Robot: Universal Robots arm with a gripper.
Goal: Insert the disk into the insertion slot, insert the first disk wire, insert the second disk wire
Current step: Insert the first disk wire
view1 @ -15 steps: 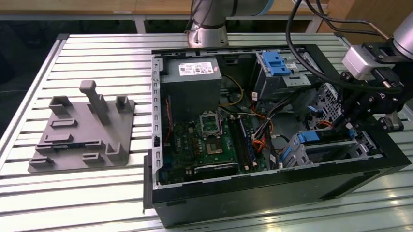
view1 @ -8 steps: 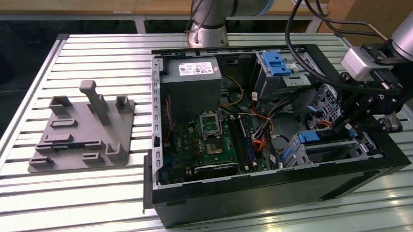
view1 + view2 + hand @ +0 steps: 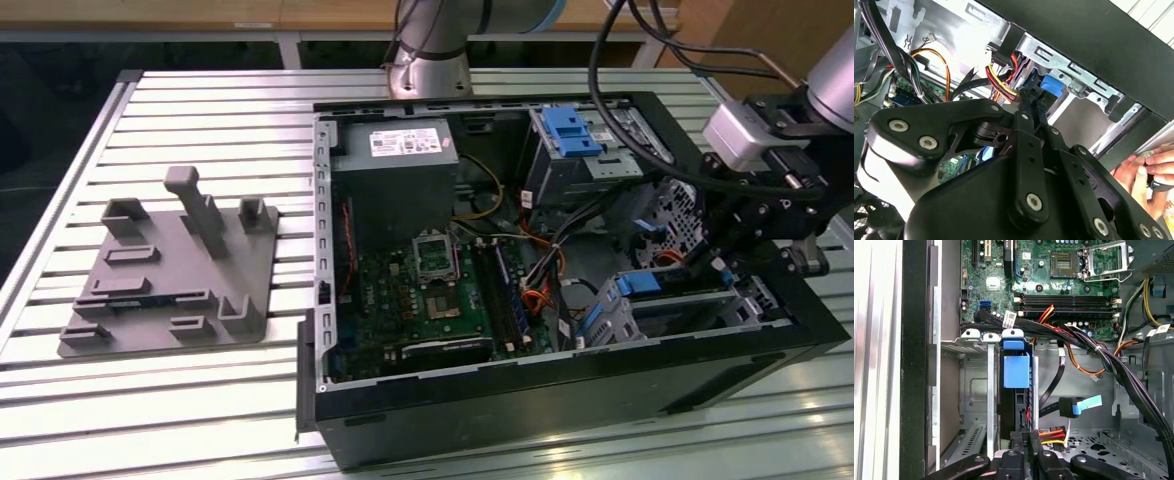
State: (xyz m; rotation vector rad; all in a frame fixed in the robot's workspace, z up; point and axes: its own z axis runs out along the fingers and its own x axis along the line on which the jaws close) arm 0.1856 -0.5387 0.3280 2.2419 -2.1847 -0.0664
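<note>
The disk sits edge-on inside the insertion slot [image 3: 974, 390], a grey metal cage at the case's near right corner [image 3: 694, 315]. Its blue carrier [image 3: 1016, 369] shows in all views [image 3: 642, 283] [image 3: 1052, 87]. My gripper [image 3: 1026, 439] hangs right behind the disk's rear edge, fingers close together on a connector with red, yellow and black wires [image 3: 1053, 433]. The same disk wire [image 3: 1002, 84] runs to my gripper [image 3: 1028, 96] in the second wrist view. A second black wire with a light blue tab [image 3: 1079, 406] hangs loose beside the disk. In the exterior view my gripper [image 3: 727, 268] reaches into the case.
The open black computer case [image 3: 561, 400] lies on a slatted metal table. A second cage with a wide blue latch [image 3: 571, 130] is at the back. Thick black cable bundles [image 3: 1114, 365] cross nearby. A grey fixture [image 3: 174, 270] stands at the exterior view's left. A person's hand [image 3: 1149, 170] is outside the case.
</note>
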